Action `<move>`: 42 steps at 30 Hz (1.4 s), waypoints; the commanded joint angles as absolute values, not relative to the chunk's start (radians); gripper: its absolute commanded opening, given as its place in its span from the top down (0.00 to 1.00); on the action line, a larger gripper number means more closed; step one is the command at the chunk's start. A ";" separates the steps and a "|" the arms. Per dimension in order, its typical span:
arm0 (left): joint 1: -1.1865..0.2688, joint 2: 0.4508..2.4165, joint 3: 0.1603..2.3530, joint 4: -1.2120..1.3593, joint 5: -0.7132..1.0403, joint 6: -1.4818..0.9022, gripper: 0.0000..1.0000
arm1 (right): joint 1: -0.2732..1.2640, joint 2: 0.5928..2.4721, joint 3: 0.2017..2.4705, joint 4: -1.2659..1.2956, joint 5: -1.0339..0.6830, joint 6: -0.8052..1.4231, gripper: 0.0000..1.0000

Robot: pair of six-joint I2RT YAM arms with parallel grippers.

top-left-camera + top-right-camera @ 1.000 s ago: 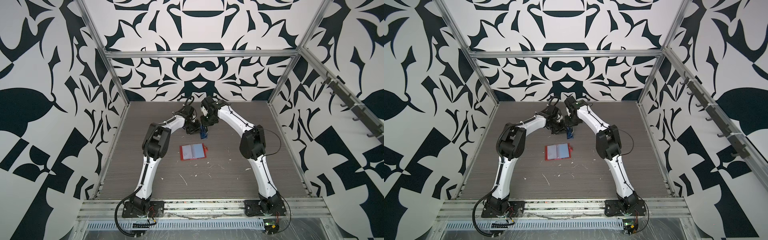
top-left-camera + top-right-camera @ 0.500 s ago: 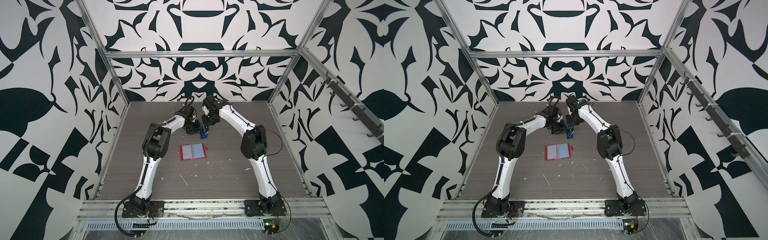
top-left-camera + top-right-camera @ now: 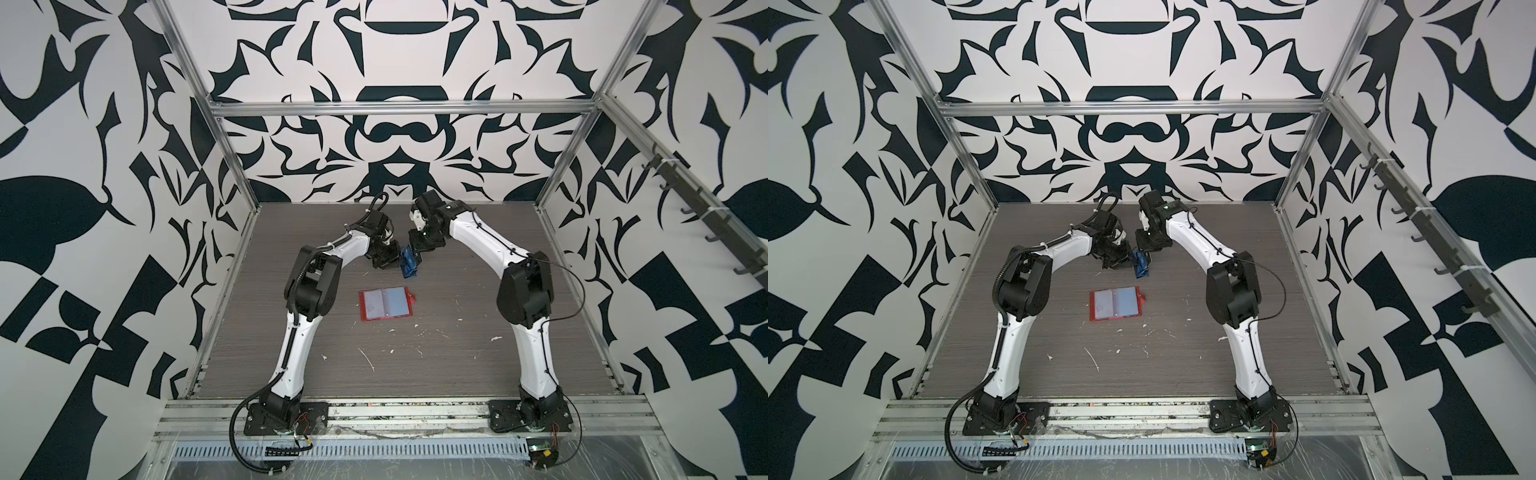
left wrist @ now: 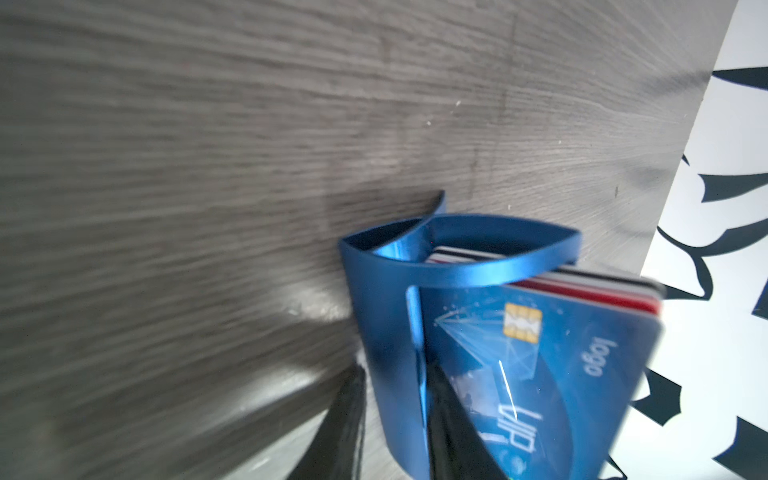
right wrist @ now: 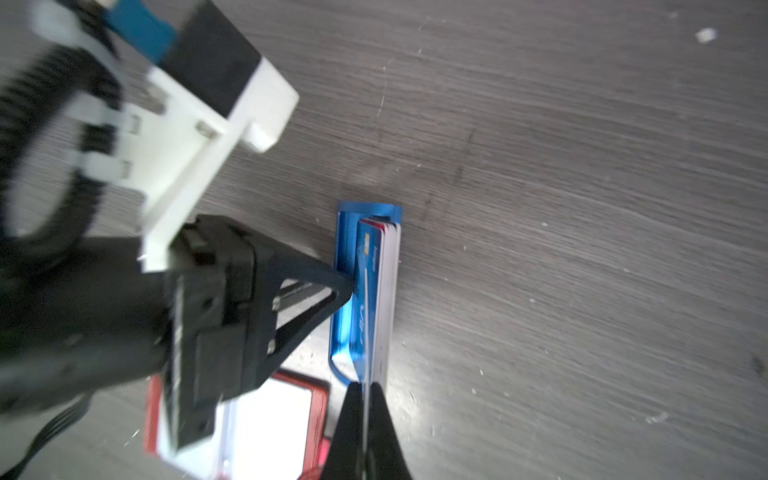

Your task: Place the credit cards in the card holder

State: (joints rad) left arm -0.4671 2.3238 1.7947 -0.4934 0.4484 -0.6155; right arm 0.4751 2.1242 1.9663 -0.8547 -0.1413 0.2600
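Right hand (image 5: 365, 392): fingers pressed together, pinching the near edge of the blue card (image 5: 366, 291).
Blue card (image 4: 540, 365): gold chip (image 4: 522, 323); white lettering reads "logo" and "vip". It stands on edge in the rack (image 4: 382, 316), foremost of the pack.
Other cards (image 4: 590, 289): red, white and dark edges show behind the blue one, upright in the same rack. No writing legible.
Left hand (image 4: 397, 368): fingers a little apart, one outside the rack's wall and one inside, against the blue card. Whether they clamp the wall cannot be told.
Rack (image 3: 408, 266): blue, curved walls, standing on the bench (image 3: 457, 353) between the two hands.
Holder (image 3: 386, 304): red, lying open and flat mid-bench, clear pages up, tab at its right edge. It is near the rack but apart from it, on the side toward the arm bases, and neither hand touches it.
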 commanded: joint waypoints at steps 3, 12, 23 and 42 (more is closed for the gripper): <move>-0.468 2.223 1.776 -0.529 0.464 -0.569 0.62 | 0.453 1.980 1.843 -0.713 -0.240 0.295 1.00; -0.468 2.019 1.588 -0.475 0.389 -0.545 0.57 | 0.447 1.858 1.614 -0.602 -0.401 0.306 1.00; -0.469 1.772 1.264 -0.414 0.254 -0.551 0.57 | 0.509 1.760 1.363 -0.438 -0.468 0.358 1.00; -0.427 1.561 0.868 -0.302 0.121 -0.610 0.64 | 0.616 1.839 1.206 -0.183 -0.510 0.481 1.00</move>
